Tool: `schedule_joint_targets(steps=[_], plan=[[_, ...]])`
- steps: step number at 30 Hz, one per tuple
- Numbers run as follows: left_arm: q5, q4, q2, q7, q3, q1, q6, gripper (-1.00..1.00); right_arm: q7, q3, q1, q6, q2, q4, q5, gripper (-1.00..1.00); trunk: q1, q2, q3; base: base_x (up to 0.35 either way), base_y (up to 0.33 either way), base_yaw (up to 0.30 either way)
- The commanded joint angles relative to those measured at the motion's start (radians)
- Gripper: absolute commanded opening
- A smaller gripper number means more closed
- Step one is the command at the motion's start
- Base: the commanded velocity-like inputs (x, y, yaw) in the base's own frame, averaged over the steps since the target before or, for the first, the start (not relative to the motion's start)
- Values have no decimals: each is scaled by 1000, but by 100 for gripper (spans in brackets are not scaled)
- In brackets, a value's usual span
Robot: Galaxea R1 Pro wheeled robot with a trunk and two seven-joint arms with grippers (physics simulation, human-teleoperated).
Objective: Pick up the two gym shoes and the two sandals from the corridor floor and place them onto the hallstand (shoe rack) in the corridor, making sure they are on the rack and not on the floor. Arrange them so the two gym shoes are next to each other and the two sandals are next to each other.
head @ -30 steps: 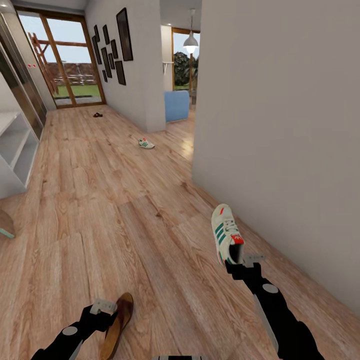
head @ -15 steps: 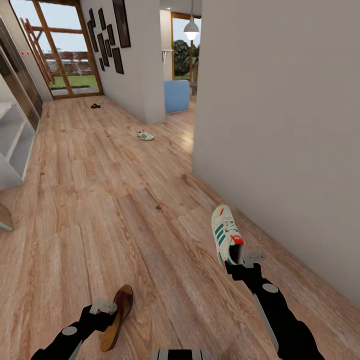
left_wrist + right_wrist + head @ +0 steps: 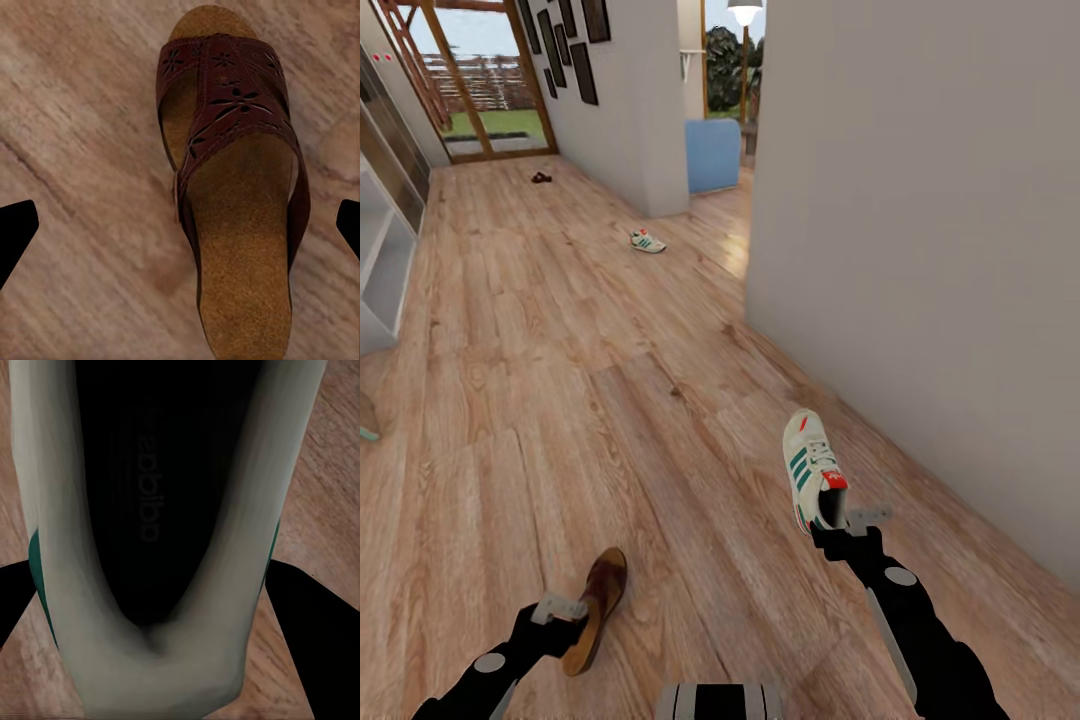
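Note:
My right gripper (image 3: 848, 524) is shut on the heel of a white gym shoe (image 3: 812, 476) with green stripes and a red tongue tab, held off the corridor floor (image 3: 610, 400). The right wrist view looks into that shoe's dark opening (image 3: 150, 510) between the fingers. A brown sandal (image 3: 598, 608) lies flat on the floor beside my left gripper (image 3: 563, 610), which is open; its fingertips (image 3: 15, 229) stand wide on either side of the sandal (image 3: 232, 195). The other gym shoe (image 3: 647, 241) and the other sandal (image 3: 541, 178) lie far down the corridor. The white hallstand (image 3: 382, 270) is at the left edge.
A grey wall (image 3: 920, 250) runs close along the right, with its corner ahead. A blue chair (image 3: 712, 155) stands past that corner. Glass doors (image 3: 480, 90) close the corridor's far end. A small brown and teal object (image 3: 365, 418) sits at the left edge.
The whole view has shifted: floor, far shoes and the near sandal slid up the picture. The gym shoe stayed fixed in my right gripper. The left gripper stayed open.

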Motion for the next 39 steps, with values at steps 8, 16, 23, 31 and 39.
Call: schedule_joint_targets(steps=[8, 16, 23, 31, 39], plan=[[-9, 2, 1, -5, 8, -1, -34, 100, 4, 0, 0, 6, 0, -2, 4, -100, 3, -2, -34, 0, 0, 0], [-10, 2, 1, -5, 8, -1, -39, 100, 4, 0, 0, 6, 0, -2, 4, -100, 7, -4, -72, 0, 0, 0], [-10, 2, 1, -4, 7, -1, -41, 100, 4, 0, 0, 6, 0, -2, 4, -100, 10, -6, -110, 0, 0, 0], [-10, 2, 1, -4, 7, -1, -41, 100, 4, 0, 0, 6, 0, -2, 4, -100, 13, -7, -148, 0, 0, 0], [-11, 2, -2, -4, 4, -1, -42, 100, 4, 0, 0, 6, 0, -2, 4, -100, 13, -7, -151, 0, 0, 0]])
